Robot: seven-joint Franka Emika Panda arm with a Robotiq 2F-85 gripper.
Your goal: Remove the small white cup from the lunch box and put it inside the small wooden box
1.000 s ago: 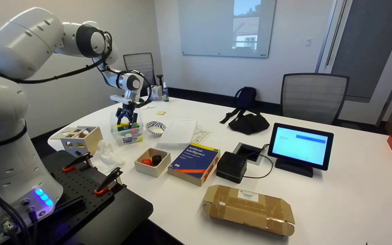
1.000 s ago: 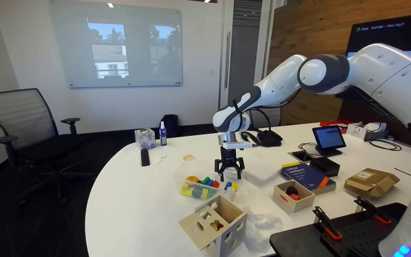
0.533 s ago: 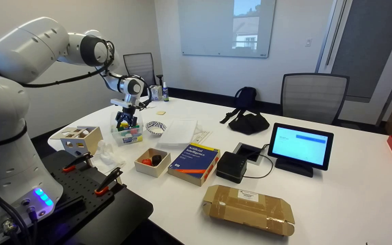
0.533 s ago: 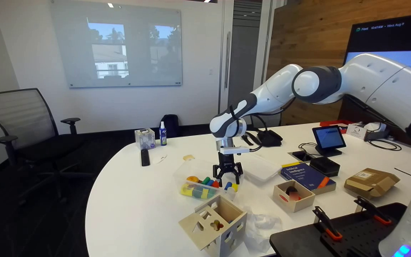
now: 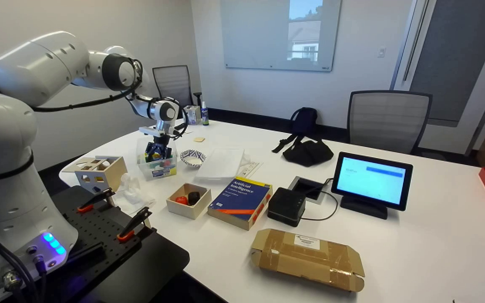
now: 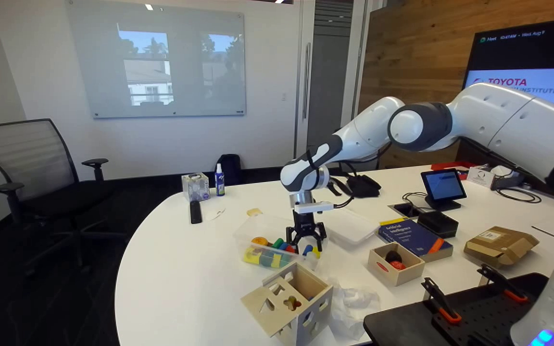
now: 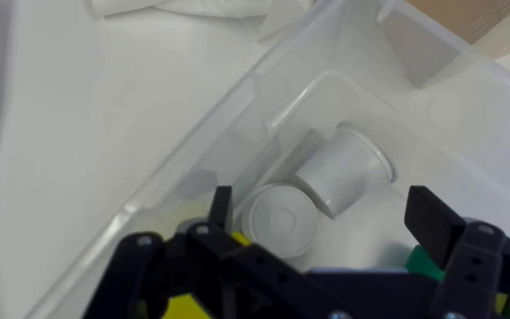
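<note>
A meeting room with a glass board (image 5: 263, 38) on the far side and a white table (image 5: 415, 248) in front. Over that table, your gripper (image 7: 319, 208) points down at the clear lunch box (image 7: 224, 141), jaws wide apart, holding nothing. The wrist view shows you a small white cup (image 7: 345, 170) lying on its side on the lunch box floor, just beyond the fingertips (image 7: 427, 217). Just beside it is a round white piece (image 7: 280, 220), perhaps a second cup seen end-on; which one the task means is unclear.

If you close here, you will probably pinch the round piece or shove it into the lying cup, which could roll away. One finger (image 7: 222, 206) appears near the lunch box's long side, so dropping straight down may jam it; a green block (image 7: 422, 263) could stop its opposite. The small wooden box (image 5: 179, 209), just beside the blue book (image 5: 242, 200), holds a red item (image 5: 181, 200) and a black item (image 5: 193, 198), so your cup may perch on them and tip out.
</note>
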